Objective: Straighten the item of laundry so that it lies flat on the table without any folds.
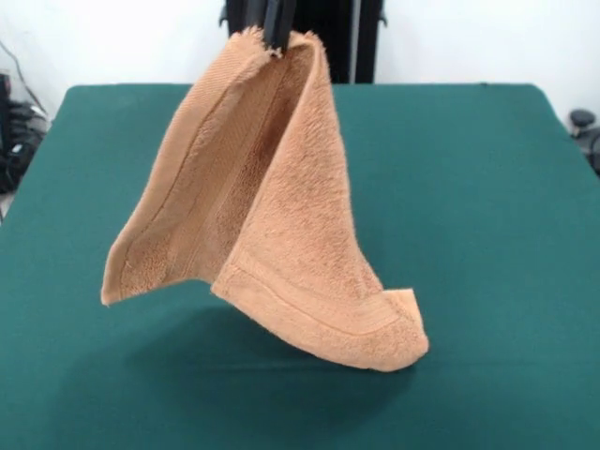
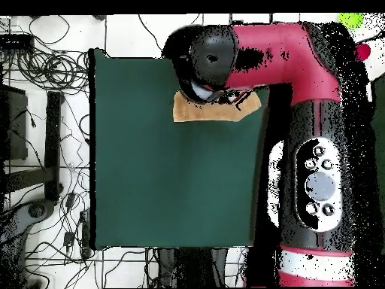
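Observation:
The item of laundry (image 1: 281, 216), a tan-orange terry towel, hangs from its top corner, pinched by my gripper (image 1: 277, 39) at the top of the front view. It drapes down in a folded cone shape. Its lower right corner (image 1: 398, 342) rests curled on the green table (image 1: 487, 187), while the lower left corner (image 1: 111, 286) hangs just above it. In the overhead view the towel (image 2: 199, 111) shows as a tan patch near the table's (image 2: 165, 181) far edge, mostly hidden under the red arm's wrist (image 2: 214, 60). The gripper itself is hidden in that view.
The red and black arm (image 2: 316, 113) reaches along the right side of the overhead view. Cables and black stands (image 2: 45, 150) lie on the floor left of the table. Dark equipment (image 1: 14, 131) sits beyond the table's left edge in the front view.

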Robot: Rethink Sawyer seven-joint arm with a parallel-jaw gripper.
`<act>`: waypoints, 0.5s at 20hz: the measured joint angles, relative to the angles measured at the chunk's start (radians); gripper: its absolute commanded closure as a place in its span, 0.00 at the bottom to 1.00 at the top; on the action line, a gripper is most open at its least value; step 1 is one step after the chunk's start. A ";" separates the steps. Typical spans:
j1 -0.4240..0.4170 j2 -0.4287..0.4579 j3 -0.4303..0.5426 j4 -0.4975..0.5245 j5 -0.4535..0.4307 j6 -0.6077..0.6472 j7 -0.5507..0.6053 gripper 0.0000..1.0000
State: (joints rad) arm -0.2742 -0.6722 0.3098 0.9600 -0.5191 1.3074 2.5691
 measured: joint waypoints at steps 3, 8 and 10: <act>0.077 -0.001 -0.084 0.000 -0.073 -0.069 0.065 1.00; 0.222 0.012 -0.222 -0.009 -0.205 -0.157 0.231 1.00; 0.264 0.020 -0.259 -0.012 -0.231 -0.167 0.296 1.00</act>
State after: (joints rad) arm -0.0098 -0.6522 0.0503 0.9477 -0.7497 1.1408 2.8652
